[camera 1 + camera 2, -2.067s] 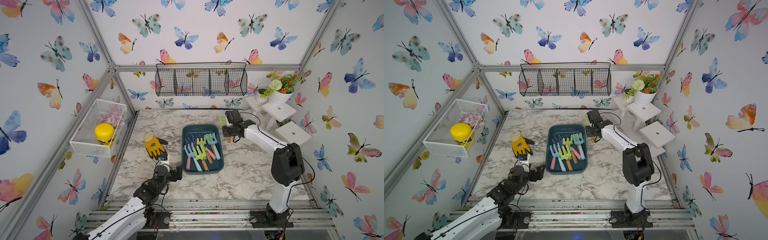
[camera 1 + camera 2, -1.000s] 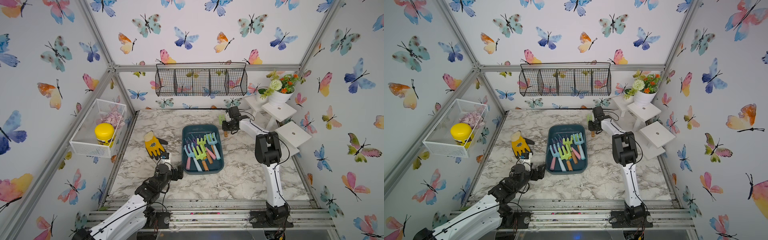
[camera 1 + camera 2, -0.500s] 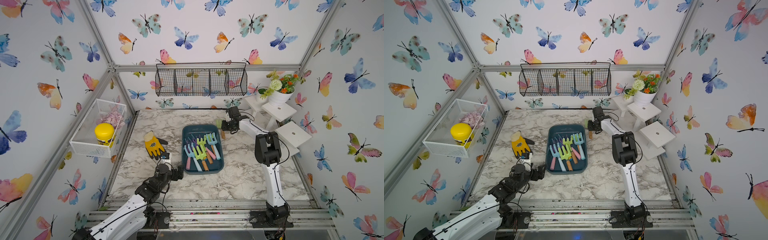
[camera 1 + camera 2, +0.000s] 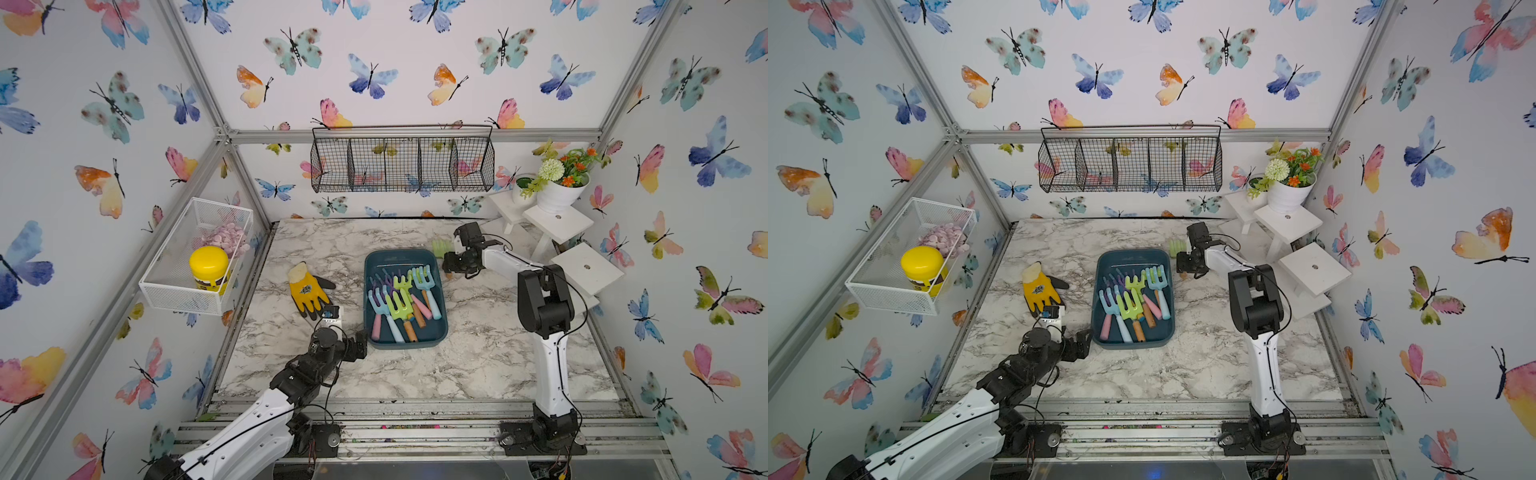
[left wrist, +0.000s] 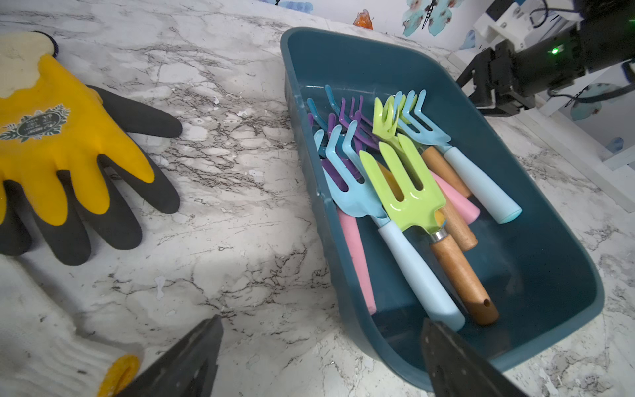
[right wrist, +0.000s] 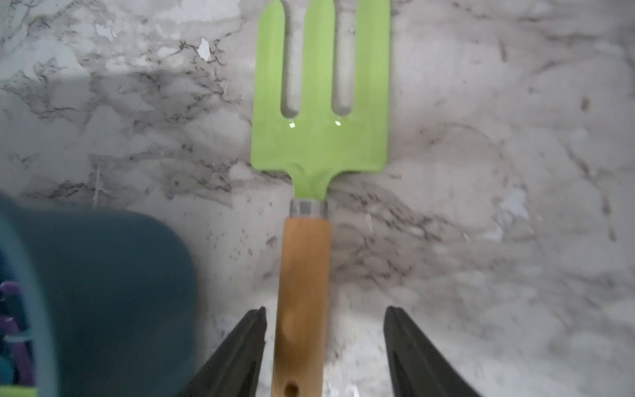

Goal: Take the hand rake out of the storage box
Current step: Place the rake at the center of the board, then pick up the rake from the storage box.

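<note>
Two parted right fingers (image 6: 237, 357), rake (image 6: 302, 268) between

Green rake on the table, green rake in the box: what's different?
The green rake on the table lies alone on marble; the green rake in the box rests atop other rakes. The table one sits between the right gripper's open jaws; the box one is untouched. Both: green prongs, wooden handle.

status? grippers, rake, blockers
Rake flat on table, outside box. Right gripper open, jaws astride its handle. Left gripper open, empty, by box. Other rakes in box.
</note>
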Tool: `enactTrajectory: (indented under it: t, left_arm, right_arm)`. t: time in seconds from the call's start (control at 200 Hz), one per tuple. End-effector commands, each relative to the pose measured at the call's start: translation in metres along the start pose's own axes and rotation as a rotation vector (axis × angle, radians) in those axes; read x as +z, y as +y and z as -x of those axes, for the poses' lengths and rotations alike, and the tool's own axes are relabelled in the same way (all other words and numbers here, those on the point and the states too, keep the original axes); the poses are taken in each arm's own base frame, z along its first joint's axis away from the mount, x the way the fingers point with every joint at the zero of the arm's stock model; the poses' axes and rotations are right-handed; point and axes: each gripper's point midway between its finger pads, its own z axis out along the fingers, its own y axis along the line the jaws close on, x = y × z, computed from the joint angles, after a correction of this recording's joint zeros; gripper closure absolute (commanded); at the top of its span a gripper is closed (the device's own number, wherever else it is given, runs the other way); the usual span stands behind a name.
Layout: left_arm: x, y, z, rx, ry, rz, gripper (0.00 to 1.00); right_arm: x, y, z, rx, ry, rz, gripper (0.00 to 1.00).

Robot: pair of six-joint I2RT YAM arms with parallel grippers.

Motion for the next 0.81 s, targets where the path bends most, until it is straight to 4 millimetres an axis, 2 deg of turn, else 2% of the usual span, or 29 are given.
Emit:
enactTrajectory:
  t: [0.0, 0.105, 0.195, 0.36, 0.516, 0.671, 0.801]
  left_arm:
    - [-0.001, -0.006, 0.014, 0.001, -0.028, -0.014, 0.03]
    - [-0.001, -0.004, 0.014, 0.002, -0.024, 0.001, 0.02]
    - [-0.001, -0.003, 0.016, 0.003, -0.026, 0.007, 0.01]
    - [-0.004, -0.003, 0.022, -0.007, -0.043, 0.014, 0.0]
    - [-0.005, -0.01, 0.042, -0.032, -0.079, 0.003, 0.0]
    - [-0.001, -0.019, 0.059, -0.056, -0.068, -0.003, 0.01]
    - [0.006, -0.026, 0.065, -0.095, -0.012, 0.004, 0.03]
  right_arm:
    - [-0.036, 0.009, 0.011, -0.029, -0.079, 0.02, 0.3]
    - [-0.061, 0.02, 0.004, -0.064, -0.11, 0.031, 0.2]
    - [-0.082, 0.032, -0.005, -0.089, -0.125, 0.054, 0.16]
    - [-0.119, 0.058, -0.034, -0.147, -0.124, 0.126, 0.16]
    - [-0.146, 0.085, -0.067, -0.207, -0.117, 0.183, 0.16]
    - [-0.161, 0.123, -0.1, -0.296, -0.106, 0.227, 0.17]
    - [-0.153, 0.142, -0.124, -0.333, -0.055, 0.229, 0.22]
